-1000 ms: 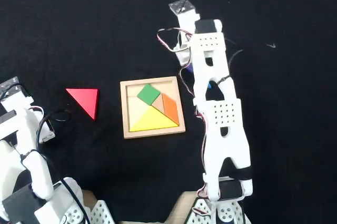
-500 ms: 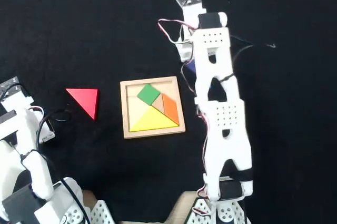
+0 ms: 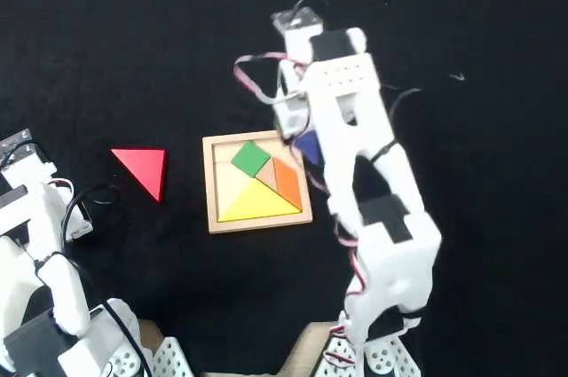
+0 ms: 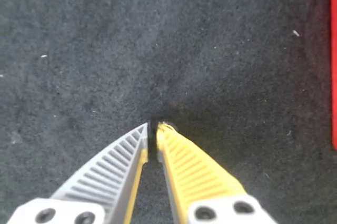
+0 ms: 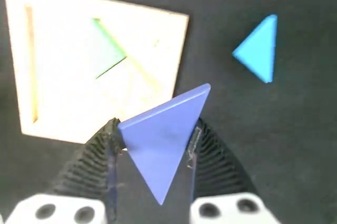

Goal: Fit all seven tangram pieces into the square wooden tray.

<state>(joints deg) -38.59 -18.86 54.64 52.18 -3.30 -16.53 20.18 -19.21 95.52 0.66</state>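
1. The square wooden tray (image 3: 257, 223) lies just ahead of and below the right gripper (image 5: 155, 128). Inside it we see a yellow triangle (image 3: 257, 207), a green square (image 3: 251, 159) and an orange piece (image 3: 288, 180). The pale stretch beside them may be bare floor.
2. The red triangle (image 3: 144, 167) sits on the cloth across the tray from that gripper, near the left gripper (image 4: 154, 129), whose jaws are pressed together on nothing.
3. The dark blue triangle (image 5: 163, 134) is pinched across its edges by the right gripper, lifted. We judge it light, rigid and smooth, so a slanted edge grip could slip.
4. The light blue triangle (image 5: 258, 50) waits ahead of the right gripper, outside the tray.
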